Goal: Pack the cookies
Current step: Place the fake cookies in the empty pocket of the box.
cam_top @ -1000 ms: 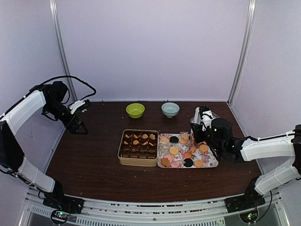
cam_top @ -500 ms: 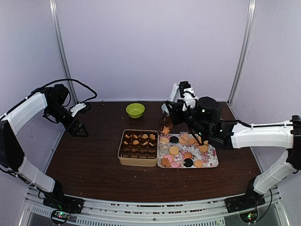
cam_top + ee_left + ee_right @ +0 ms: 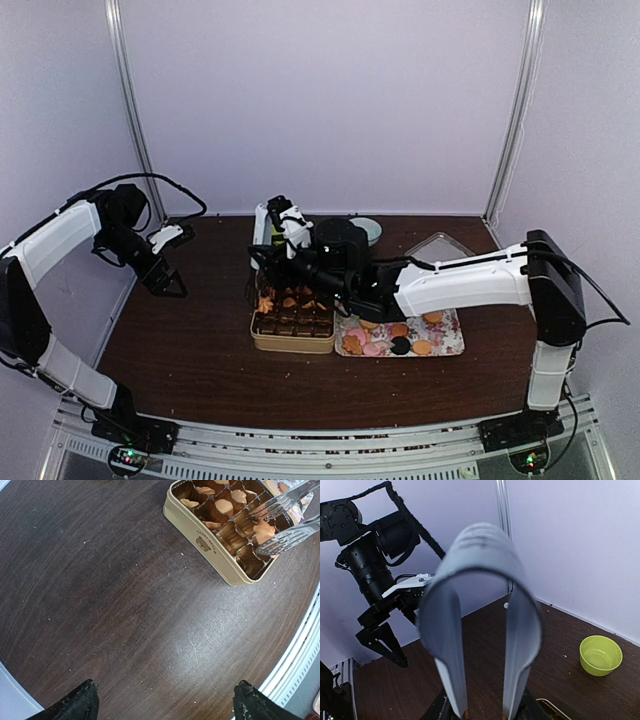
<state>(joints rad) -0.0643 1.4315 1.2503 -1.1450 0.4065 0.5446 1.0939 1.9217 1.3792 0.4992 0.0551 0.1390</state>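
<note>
Right jaws clamp tongs [image 3: 470, 550] pinching a cookie [image 3: 263, 531] over the tin [image 3: 201, 532], arm stretched leftward; left jaws gape.

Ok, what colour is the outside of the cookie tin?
The tin is pale cream-yellow, with a small bear emblem; the left wrist view shows it best.

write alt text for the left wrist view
Top right, metal tongs hold a tan cookie over a cream tin of brown paper cups, several already filled. Dark wooden table fills the rest, with the open left gripper at the bottom.
</note>
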